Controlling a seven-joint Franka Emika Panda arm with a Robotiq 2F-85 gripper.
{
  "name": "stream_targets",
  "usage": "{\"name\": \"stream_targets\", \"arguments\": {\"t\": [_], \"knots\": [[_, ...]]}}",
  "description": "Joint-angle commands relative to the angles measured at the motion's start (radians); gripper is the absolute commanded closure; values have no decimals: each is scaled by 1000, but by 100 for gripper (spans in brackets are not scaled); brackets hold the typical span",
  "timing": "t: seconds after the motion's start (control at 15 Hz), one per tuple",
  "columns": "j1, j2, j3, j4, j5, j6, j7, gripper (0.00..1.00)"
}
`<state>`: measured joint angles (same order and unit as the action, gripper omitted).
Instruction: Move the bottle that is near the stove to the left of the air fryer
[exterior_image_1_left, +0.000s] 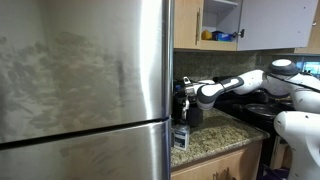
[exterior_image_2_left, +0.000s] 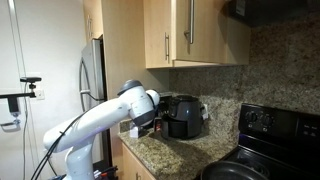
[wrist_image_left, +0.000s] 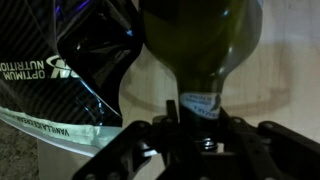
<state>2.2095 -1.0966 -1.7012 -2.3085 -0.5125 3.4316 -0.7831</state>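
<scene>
In the wrist view the dark bottle (wrist_image_left: 200, 45) fills the top of the picture, and its narrow labelled neck runs down between my gripper's fingers (wrist_image_left: 197, 125). The gripper is shut on the neck. In an exterior view the gripper (exterior_image_1_left: 190, 98) sits over the counter beside the fridge, with the dark bottle (exterior_image_1_left: 194, 113) below it. In an exterior view the black air fryer (exterior_image_2_left: 184, 116) stands on the counter, and my gripper (exterior_image_2_left: 150, 120) is just left of it. The bottle is hidden behind the arm there. The black stove (exterior_image_2_left: 268, 140) is at the right.
A large stainless-steel fridge (exterior_image_1_left: 85, 90) fills the left. A small blue-and-white carton (exterior_image_1_left: 180, 137) stands at the granite counter's (exterior_image_1_left: 215, 140) edge. A black Optimum Nutrition bag (wrist_image_left: 70, 70) lies close beside the bottle. Wooden cabinets (exterior_image_2_left: 195, 30) hang above. Pans (exterior_image_1_left: 262, 110) sit on the stove.
</scene>
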Motion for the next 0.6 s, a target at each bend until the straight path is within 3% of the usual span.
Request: {"name": "stream_targets", "arguments": {"t": [0.0,0.53], "knots": [[20,-25,-12,27,-33,34,-45,89],[-3,-29,-33,22,-59,13,-60,89]]}}
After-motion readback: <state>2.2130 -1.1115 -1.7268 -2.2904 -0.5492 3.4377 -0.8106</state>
